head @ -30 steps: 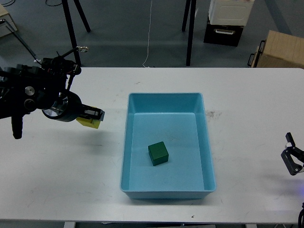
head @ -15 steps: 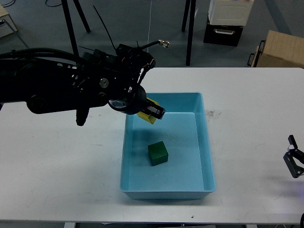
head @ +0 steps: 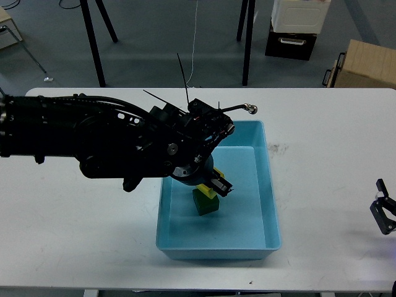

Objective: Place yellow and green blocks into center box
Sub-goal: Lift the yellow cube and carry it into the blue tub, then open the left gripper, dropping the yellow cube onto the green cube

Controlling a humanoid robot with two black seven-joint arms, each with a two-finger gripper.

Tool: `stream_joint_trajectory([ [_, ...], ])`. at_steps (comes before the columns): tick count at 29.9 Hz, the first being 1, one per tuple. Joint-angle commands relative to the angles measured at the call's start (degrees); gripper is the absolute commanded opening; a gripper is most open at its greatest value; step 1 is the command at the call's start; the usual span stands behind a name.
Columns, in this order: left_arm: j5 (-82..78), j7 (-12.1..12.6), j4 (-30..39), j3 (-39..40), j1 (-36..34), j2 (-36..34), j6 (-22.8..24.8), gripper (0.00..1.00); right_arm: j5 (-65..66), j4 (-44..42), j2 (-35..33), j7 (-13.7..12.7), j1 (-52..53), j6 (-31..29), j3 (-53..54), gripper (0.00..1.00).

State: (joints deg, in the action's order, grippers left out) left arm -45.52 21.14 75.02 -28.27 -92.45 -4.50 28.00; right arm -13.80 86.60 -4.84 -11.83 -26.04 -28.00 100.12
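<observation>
My left gripper (head: 215, 186) reaches over the blue box (head: 269, 185) and is opening to let go of the yellow block (head: 212, 189), of which parts show between the fingers. The green block (head: 206, 203) lies on the box floor right below the gripper, partly hidden by it. Whether the yellow block touches the green one cannot be told. My right gripper (head: 385, 215) sits at the far right edge, low, with its fingers apart and nothing in them.
The white table (head: 86, 229) carries only the box. Behind the table stand black tripod legs (head: 93, 43), a black case with a white bin (head: 291, 40) and a wooden cabinet (head: 365, 65).
My left arm has swung right with the yellow block, from left of the box to over its rim and then down over the green block inside. The right gripper has hardly moved.
</observation>
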Motion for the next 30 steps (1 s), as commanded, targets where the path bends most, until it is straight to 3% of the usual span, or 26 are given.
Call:
stream_joint_trajectory([
  [1, -0.01, -1.09, -0.05, -0.29, 0.78, 0.11, 0.0, 0.41, 0.0, -0.03, 0.0, -0.04, -0.06, 0.0, -0.01, 1.0],
  [3, -0.01, -1.45, -0.05, -0.29, 0.87, 0.02, 0.0, 0.6, 0.0, -0.12, 0.0, -0.04, -0.06, 0.0, -0.01, 1.0],
  [5, -0.01, -1.62, -0.32, -0.29, 0.96, 0.02, 0.0, 1.0, 0.0, -0.47, 0.0, -0.04, -0.06, 0.0, -0.01, 1.0],
  [16, 0.08, -1.98, -1.28, 0.23, 0.69, -0.6, 0.0, 1.0, 0.0, -0.82, 0.0, 0.05, -0.15, 0.0, -0.01, 1.0],
  [20, 2.09, -5.57, -5.92, 2.6, 0.34, -1.91, 0.0, 1.0, 0.0, -0.82, 0.0, 0.05, -0.06, 0.0, -0.01, 1.0],
  [23, 6.66, -6.99, -11.29, 11.1, 2.61, -5.33, 0.0, 1.0, 0.09, -0.73, 0.0, 0.23, -0.06, 0.0, -0.01, 1.0],
  [30, 9.22, -6.11, -16.83, 43.0, 14.21, -7.28, 0.0, 1.0, 0.09, -0.73, 0.0, 0.32, 0.64, 0.0, -0.19, 1.0],
])
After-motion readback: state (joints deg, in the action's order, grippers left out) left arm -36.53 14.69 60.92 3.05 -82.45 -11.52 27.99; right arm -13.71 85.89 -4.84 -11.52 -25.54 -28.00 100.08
